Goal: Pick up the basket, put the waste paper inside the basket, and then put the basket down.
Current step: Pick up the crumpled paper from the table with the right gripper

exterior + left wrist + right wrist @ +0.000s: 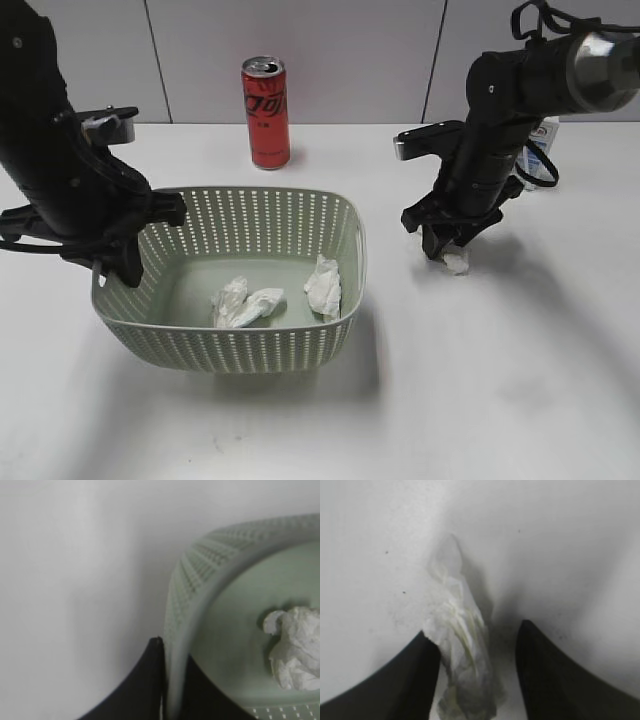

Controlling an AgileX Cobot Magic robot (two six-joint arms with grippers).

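Observation:
The pale green basket (250,215) is left of centre. My left gripper (120,265) is shut on its left rim, one finger outside the wall and one inside, as the left wrist view (174,652) shows on the basket wall (200,575). I cannot tell whether the basket is off the table. White paper wads lie inside it (323,287), (240,303); one shows in the left wrist view (295,652). My right gripper (447,250) is open, pointing down over another waste paper wad (456,262) on the table. In the right wrist view the wad (457,630) lies between the jaws (475,630), touching the left finger.
A red drink can (265,98) stands upright at the back, behind the basket. A blue-and-white carton (543,150) stands at the back right, partly hidden by the right arm. A grey wall closes the back of the white table (480,400).

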